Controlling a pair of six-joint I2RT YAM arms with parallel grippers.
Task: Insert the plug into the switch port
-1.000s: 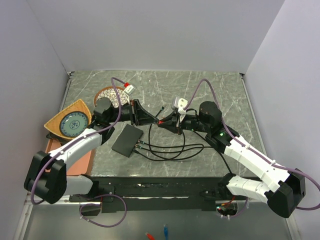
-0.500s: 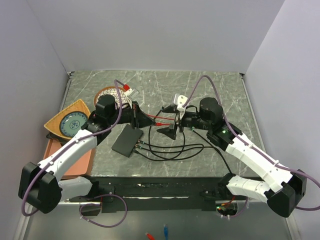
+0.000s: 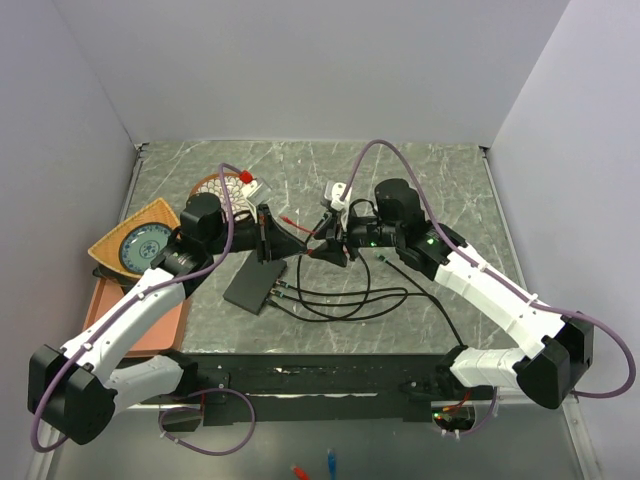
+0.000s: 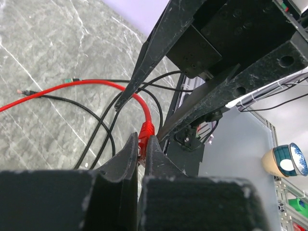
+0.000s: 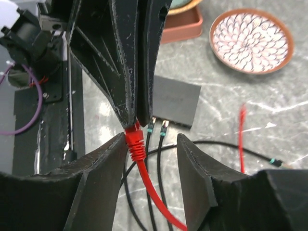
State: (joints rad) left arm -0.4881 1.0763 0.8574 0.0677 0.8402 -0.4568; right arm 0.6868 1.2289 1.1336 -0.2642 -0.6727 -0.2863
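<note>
Between left gripper's [image 4: 142, 143] closed tips — the red plug [image 4: 146, 130].

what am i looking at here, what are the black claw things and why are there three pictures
These are two robot arms mounted on a black beam along the front edge of a grey stone-look table. One picture looks down from above. The other two come from a camera on each wrist, so each shows that arm's own fingers close up. Each arm ends in a two-finger end effector. The left end effector is shut on a red plug. The right end effector is open, with one finger on either side of that plug. On the table lie the black switch and a patterned dish.
</note>
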